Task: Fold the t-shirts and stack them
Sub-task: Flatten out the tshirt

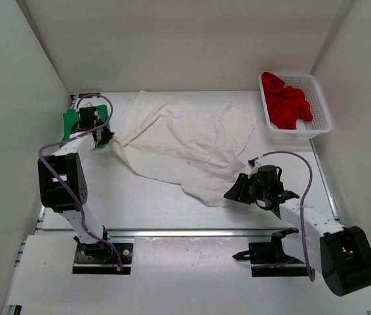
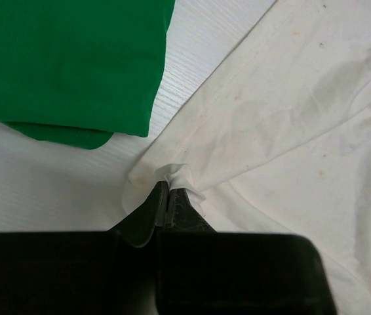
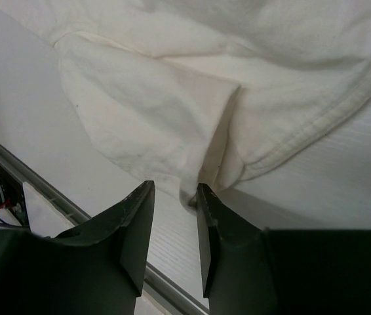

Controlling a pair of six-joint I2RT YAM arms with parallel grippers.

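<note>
Three shirts: green shirt point(image 2: 67, 59) folded far left, likely stack base; red shirt point(image 1: 285, 102) in basket point(image 1: 298, 134) far right; white shirt point(image 1: 179, 141) spread centre. Left gripper point(image 2: 166, 195) pinches its left corner, right gripper point(image 3: 175, 197) jaws apart astride near-right hem, prob. to stretch cloth for fold.

On my top view the two arms look alike. The left arm point(image 1: 61, 180), at the left of the frame, and the right arm point(image 1: 346, 259), at the lower right, each have a bulky black joint housing and white links point(image 1: 79, 220). A purple cable point(image 1: 86, 134) loops along each. Each stands on a black base plate point(image 1: 123, 252) near the bottom edge. On the wrist feeds, the left gripper point(image 2: 167, 190) and right gripper point(image 3: 175, 190) have matt black, wedge-shaped fingers point(image 3: 130, 230) that taper from a blocky black body.
</note>
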